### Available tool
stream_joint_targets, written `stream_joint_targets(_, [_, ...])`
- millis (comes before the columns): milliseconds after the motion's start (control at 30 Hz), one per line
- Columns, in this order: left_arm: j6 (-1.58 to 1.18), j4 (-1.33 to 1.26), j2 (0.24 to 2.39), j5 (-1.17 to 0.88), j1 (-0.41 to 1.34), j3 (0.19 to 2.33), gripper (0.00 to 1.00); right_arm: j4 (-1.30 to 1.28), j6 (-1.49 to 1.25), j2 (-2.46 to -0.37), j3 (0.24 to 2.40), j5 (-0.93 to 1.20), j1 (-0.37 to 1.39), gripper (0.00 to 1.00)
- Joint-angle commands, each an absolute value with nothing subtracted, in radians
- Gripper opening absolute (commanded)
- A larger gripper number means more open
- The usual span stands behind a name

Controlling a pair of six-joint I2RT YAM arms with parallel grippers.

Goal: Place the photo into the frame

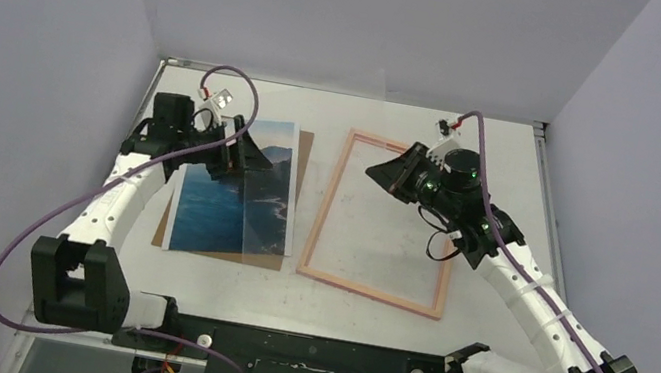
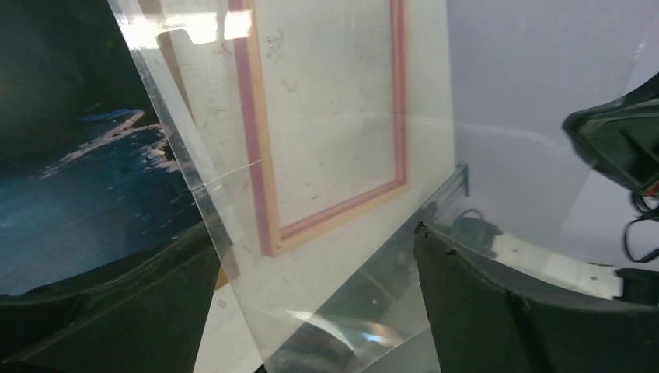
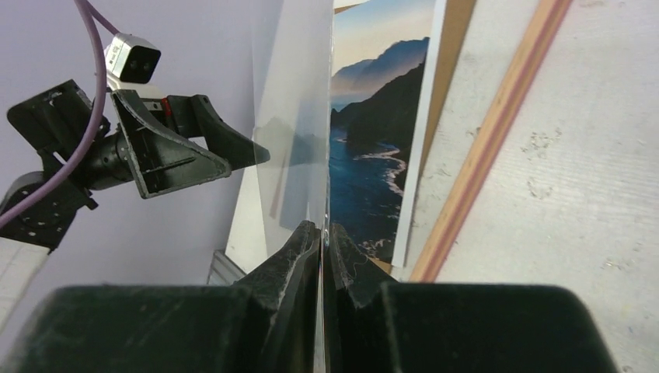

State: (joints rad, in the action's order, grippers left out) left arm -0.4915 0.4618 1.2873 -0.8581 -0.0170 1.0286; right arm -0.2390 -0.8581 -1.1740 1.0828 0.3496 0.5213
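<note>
**From above:** the rectangular paper landscape photo (image 1: 223, 199) lies flat on a plain brown backing board (image 1: 306, 147) in the left half of the grey tabletop (image 1: 511, 176). The thin pink rectangular frame (image 1: 329, 202) lies just beside it in the right half, with nothing inside. The long sides of both run from the near edge to the far edge. The left gripper (image 1: 237, 146) hangs over the photo's far end, so the left arm is the nearer one. The right gripper (image 1: 388, 171) is over the frame's far end. A thin, see-through clear sheet (image 1: 267, 206) shows only faintly over the photo's right side.

**Left wrist:** the left gripper (image 2: 315, 233) has its jaws wide apart, holding nothing. The clear sheet (image 2: 326, 295) leans across in front. The frame (image 2: 260, 179) shows through it, and the photo (image 2: 85, 202) is off to the left.

**Right wrist:** this view shows what the top one hides. The right gripper (image 3: 322, 229) is pinched tight on the clear sheet (image 3: 295, 116), which is held up in the air, slanting. The photo (image 3: 373, 140) lies just right of the sheet, and the frame (image 3: 497, 132) is further right.

I think the photo must slide right into the frame – the left arm is best placed for that.
</note>
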Motion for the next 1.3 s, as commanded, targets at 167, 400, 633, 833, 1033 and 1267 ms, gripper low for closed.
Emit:
stream_joint_targets(167, [-0.193,0.714,1.459,-0.625,0.089,1.197,0.96,-0.135,-0.892,-1.062,0.905,0.255,0.418,0.05])
stream_joint_targets(400, [-0.106,0.731,1.427,-0.542,0.1,1.172,0.96,-0.093,-0.874,-1.088,0.8,0.301,0.288,0.05])
stream_joint_targets(633, [-0.059,0.723,1.398,-0.508,0.145,1.134,0.96,-0.123,-0.808,-1.137,0.812,0.325,0.24,0.05])
stream_joint_targets(833, [-0.047,0.734,1.394,-0.506,0.156,1.128,0.96,-0.131,-0.771,-1.142,0.794,0.324,0.199,0.05])
stream_joint_targets(1033, [-0.029,0.774,1.402,-0.483,0.157,1.138,0.96,-0.132,-0.728,-1.146,0.77,0.318,0.162,0.05])
stream_joint_targets(1267, [-0.007,0.81,1.404,-0.467,0.158,1.161,0.96,-0.107,-0.72,-1.143,0.738,0.351,0.109,0.05])
